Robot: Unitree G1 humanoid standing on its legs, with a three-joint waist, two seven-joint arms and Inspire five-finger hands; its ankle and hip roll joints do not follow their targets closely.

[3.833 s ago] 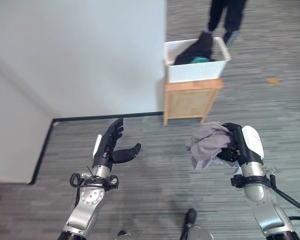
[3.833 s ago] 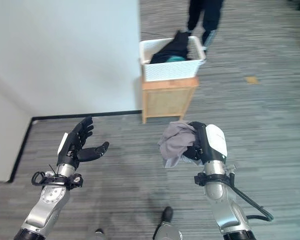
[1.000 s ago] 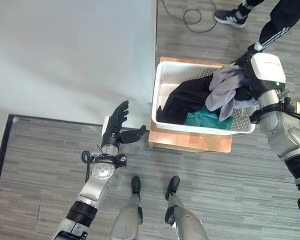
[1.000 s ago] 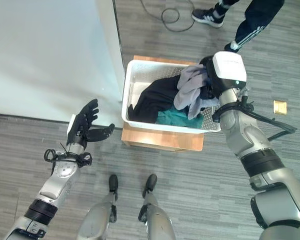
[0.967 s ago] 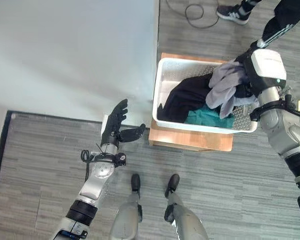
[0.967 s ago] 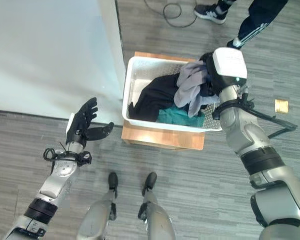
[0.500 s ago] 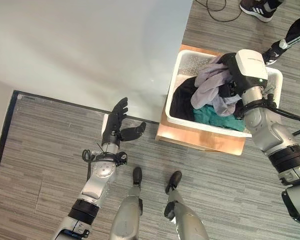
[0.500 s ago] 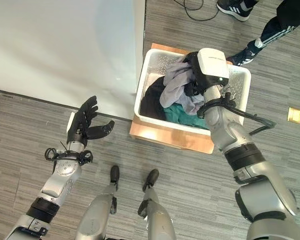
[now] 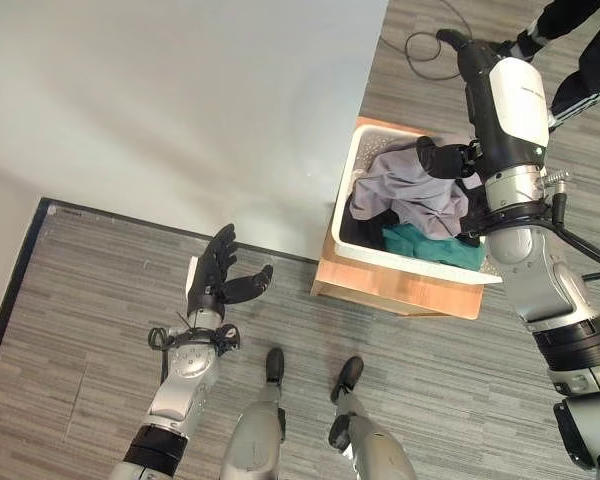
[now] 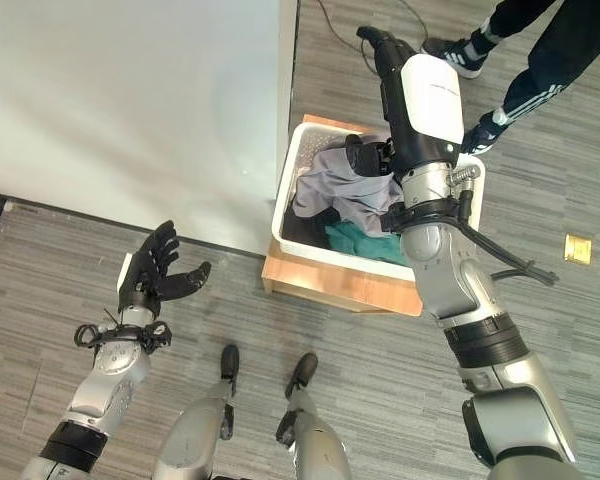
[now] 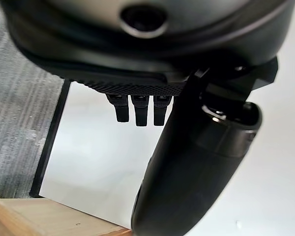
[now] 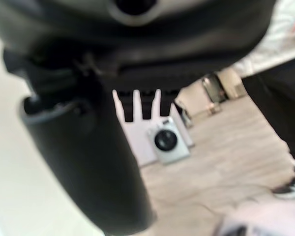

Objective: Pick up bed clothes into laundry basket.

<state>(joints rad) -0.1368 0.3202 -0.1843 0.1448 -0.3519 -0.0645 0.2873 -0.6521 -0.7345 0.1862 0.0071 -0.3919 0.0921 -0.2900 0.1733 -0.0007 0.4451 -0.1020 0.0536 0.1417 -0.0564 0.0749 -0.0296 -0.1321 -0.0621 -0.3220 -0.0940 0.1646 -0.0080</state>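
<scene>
Grey cloth, a crumpled garment, lies on top of the pile inside the white laundry basket, which stands on a low wooden stand against the corner of the white wall. The right robot hand is directly above the basket, raised clear of the clothes, its fingers stretched out straight toward the far side and holding nothing; its thumb points down toward the grey garment but does not appear to touch it. So the task's thing lies straight below that hand, inside the container, with no clear long axis, just a loose heap spreading across the basket's width.

Beneath and beside the grey garment show a black garment on the side nearest the wall and a teal garment toward the robot. The basket looks fairly full, yet nothing hangs over its rim.

Out to the robot's left, the left robot hand hovers over the striped grey floor, well apart from the basket, fingers relaxed and spread, empty. The right arm is much the nearer to the basket. Judging by this, the drop is done and the next move is likely to draw the right arm back.

A person's legs and shoes stand on the floor just beyond the basket.
</scene>
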